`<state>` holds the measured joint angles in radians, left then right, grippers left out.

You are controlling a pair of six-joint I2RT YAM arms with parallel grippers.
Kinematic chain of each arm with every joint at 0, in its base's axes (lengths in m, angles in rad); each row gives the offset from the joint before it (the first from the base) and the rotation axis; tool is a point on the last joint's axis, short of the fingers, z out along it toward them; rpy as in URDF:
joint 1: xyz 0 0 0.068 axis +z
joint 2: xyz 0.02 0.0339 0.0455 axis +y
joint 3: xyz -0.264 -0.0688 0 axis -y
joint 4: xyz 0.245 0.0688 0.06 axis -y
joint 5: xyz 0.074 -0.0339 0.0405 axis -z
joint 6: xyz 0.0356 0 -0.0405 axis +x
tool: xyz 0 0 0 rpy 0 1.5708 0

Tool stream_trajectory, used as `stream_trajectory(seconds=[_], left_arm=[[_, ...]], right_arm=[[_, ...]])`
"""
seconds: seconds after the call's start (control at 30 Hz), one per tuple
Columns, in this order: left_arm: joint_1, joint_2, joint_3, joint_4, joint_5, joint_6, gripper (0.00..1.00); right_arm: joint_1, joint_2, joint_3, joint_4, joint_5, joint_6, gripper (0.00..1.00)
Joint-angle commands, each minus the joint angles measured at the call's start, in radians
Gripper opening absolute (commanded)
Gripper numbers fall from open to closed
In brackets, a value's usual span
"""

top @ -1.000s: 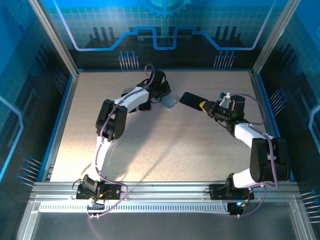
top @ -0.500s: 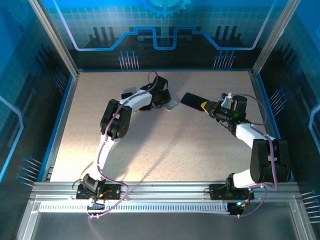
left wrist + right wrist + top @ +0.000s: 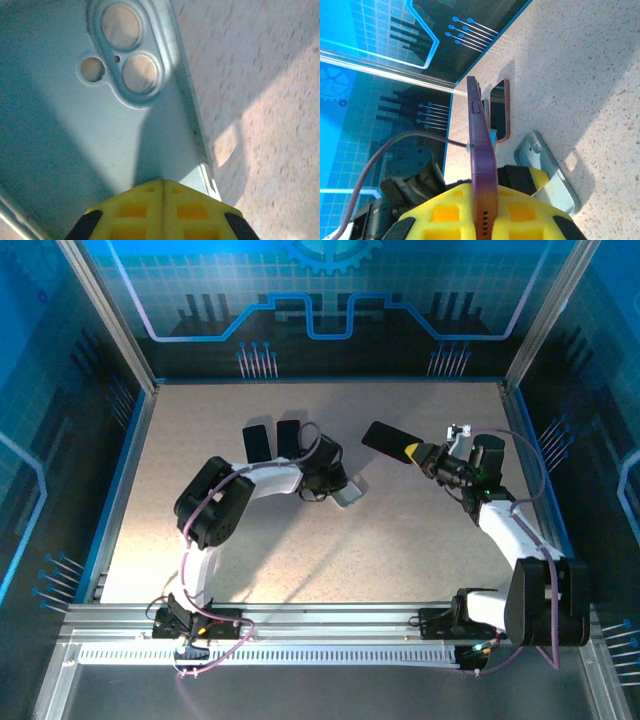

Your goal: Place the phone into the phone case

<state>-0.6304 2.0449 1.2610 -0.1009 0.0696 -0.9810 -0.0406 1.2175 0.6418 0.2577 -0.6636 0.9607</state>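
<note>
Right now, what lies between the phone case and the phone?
Nothing: the top view shows bare table between the phone case, held by the left gripper, and the phone in the right gripper.

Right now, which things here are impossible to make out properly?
- Screen of the phone: the right wrist view catches it edge-on, and it is too small in the top view.
- Ends of the phone case: cut off by the left wrist view's edges; the left gripper covers part from above.
- Two dark slabs on the table: too small to tell phones from cases.

phone case (image 3: pixel 60 130): smooth matt plastic. phone (image 3: pixel 482 150): smooth edge, slight sheen. table (image 3: pixel 420 540): speckled, matt, fine-grained.
</note>
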Motion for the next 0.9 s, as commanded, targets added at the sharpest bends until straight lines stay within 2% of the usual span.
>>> stream_trajectory(seconds=[0.0, 0.1, 0.27, 0.6, 0.87], left_arm=[[-0.063, -0.024, -0.141, 0.003, 0.021, -0.162, 0.0], [-0.116, -0.05, -0.192, 0.094, 0.009, -0.249, 0.0], [-0.143, -0.095, -0.186, 0.154, -0.014, -0.276, 0.0], [-0.025, -0.288, -0.191, -0.05, -0.138, -0.053, 0.0], [0.043, -0.222, -0.129, -0.07, -0.141, 0.08, 0.0]], right_arm=[[-0.011, -0.065, -0.014, -0.079, -0.025, -0.052, 0.0], [-0.01, -0.104, -0.025, -0.124, -0.02, -0.072, 0.0], [-0.007, -0.158, -0.027, -0.211, -0.007, -0.109, 0.0], [0.066, -0.218, -0.092, -0.3, 0.032, -0.123, 0.0], [0.195, -0.251, -0.152, -0.318, 0.11, -0.087, 0.0]])
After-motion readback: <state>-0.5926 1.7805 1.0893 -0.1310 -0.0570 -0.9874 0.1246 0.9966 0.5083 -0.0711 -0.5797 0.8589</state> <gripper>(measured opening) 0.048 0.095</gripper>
